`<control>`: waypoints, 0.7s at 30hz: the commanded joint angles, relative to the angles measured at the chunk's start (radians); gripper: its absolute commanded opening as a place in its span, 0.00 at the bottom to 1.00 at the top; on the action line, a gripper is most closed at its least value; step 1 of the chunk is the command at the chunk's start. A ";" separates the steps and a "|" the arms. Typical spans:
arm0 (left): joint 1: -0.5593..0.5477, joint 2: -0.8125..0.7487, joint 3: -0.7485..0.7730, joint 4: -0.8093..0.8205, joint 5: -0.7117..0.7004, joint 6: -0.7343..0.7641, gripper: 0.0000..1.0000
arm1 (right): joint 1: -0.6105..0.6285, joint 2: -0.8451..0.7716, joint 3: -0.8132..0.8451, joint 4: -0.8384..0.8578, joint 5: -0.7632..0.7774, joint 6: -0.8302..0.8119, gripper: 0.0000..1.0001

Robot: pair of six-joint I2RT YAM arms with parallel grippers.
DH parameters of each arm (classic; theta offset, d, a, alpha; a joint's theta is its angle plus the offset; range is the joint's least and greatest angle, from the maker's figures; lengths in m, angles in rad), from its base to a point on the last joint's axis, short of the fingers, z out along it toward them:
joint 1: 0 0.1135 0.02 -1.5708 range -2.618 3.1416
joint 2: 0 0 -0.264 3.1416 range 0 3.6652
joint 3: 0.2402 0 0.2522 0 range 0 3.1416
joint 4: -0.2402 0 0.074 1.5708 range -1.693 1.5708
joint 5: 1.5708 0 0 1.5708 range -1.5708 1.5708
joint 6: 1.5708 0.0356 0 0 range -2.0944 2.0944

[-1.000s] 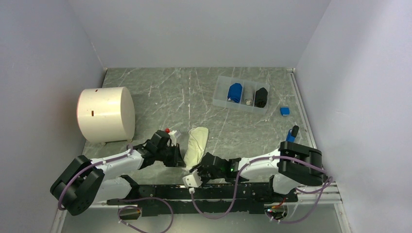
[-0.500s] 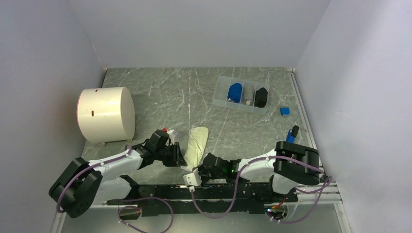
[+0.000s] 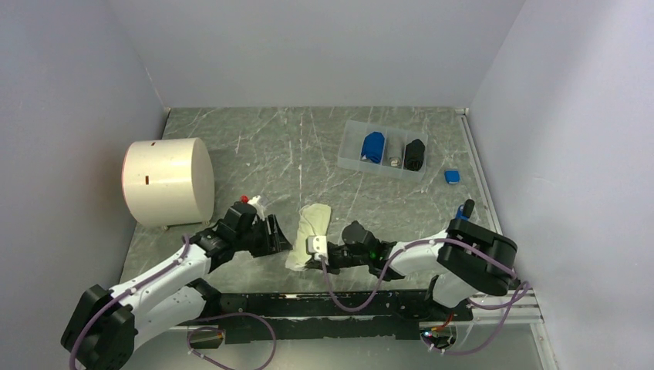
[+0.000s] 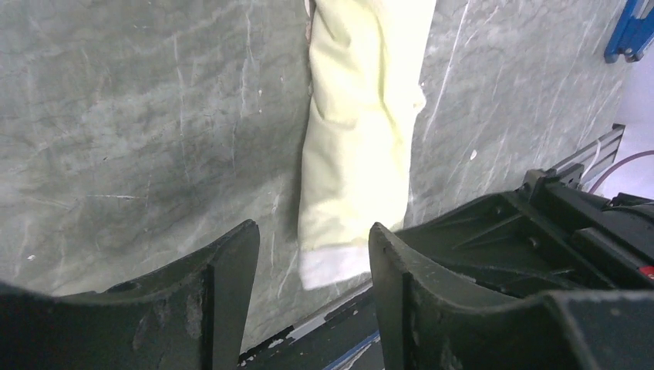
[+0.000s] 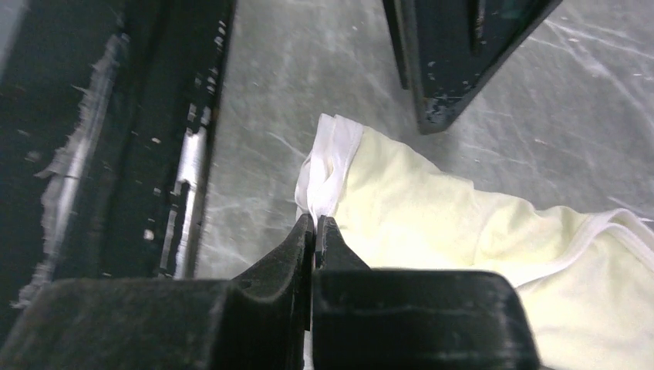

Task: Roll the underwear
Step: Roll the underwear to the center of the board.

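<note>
Right claw (image 5: 315,225): pressed together on the white-edged near end of the pale cream-yellow cloth underwear (image 3: 312,225); you had only a thin fold of the hem between the black fingers, nothing more.
Left claw (image 4: 312,235): spread wide, holding nothing; it hung over that same near end, one finger to each side of the strip in its wrist view; whether it touched the cloth, you could not tell.
Where the garment lay: flat on the grey marbled tabletop (image 3: 254,146), folded into a long narrow strip running away from the arm bases, between the two claws; not yet rolled.
Other garment: a royal-blue cloth bundle (image 3: 373,146) sat in the left compartment of the clear plastic divided tray (image 3: 351,150) at the far right, well apart.
Handling: you should have reckoned it light, limp and thin; it would likely sag and fall open if lifted by one corner, and drag on the table rather than slide cleanly.
Where to grip: probably the near hem, across its full width, one claw at each corner; that edge looked thickest, so it would give the roll a firm core.
</note>
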 commanded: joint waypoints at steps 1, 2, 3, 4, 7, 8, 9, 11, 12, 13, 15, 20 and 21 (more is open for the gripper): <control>0.009 -0.034 0.037 -0.025 -0.031 -0.019 0.59 | -0.010 0.028 -0.033 0.214 -0.144 0.242 0.00; 0.010 -0.037 0.041 -0.030 -0.032 -0.016 0.59 | -0.019 0.041 -0.041 0.252 -0.148 0.287 0.00; 0.011 -0.041 0.043 -0.035 -0.034 -0.013 0.59 | -0.032 0.056 -0.044 0.280 -0.147 0.341 0.00; 0.011 -0.046 0.044 -0.036 -0.035 -0.011 0.59 | -0.047 0.071 -0.044 0.301 -0.149 0.402 0.00; 0.012 -0.058 0.047 -0.033 -0.033 -0.003 0.59 | -0.092 0.121 -0.030 0.350 -0.163 0.554 0.00; 0.012 -0.060 0.049 -0.031 -0.032 0.000 0.59 | -0.106 0.140 -0.022 0.364 -0.180 0.602 0.00; 0.012 -0.059 0.051 -0.030 -0.030 0.005 0.59 | -0.118 0.160 -0.014 0.376 -0.198 0.646 0.00; 0.013 -0.053 0.056 -0.035 -0.031 0.016 0.59 | -0.140 0.198 -0.004 0.411 -0.213 0.732 0.00; 0.013 -0.050 0.058 -0.040 -0.032 0.022 0.58 | -0.150 0.216 -0.008 0.446 -0.217 0.772 0.00; 0.014 -0.048 0.061 -0.043 -0.031 0.026 0.58 | -0.166 0.234 -0.020 0.491 -0.217 0.824 0.00; 0.014 -0.046 0.062 -0.047 -0.029 0.035 0.58 | -0.196 0.272 -0.043 0.606 -0.231 0.937 0.00; 0.015 -0.052 0.052 -0.037 -0.019 0.047 0.57 | -0.253 0.389 -0.046 0.790 -0.265 1.197 0.00; 0.014 -0.052 0.051 -0.035 -0.017 0.054 0.57 | -0.260 0.413 -0.050 0.823 -0.263 1.227 0.00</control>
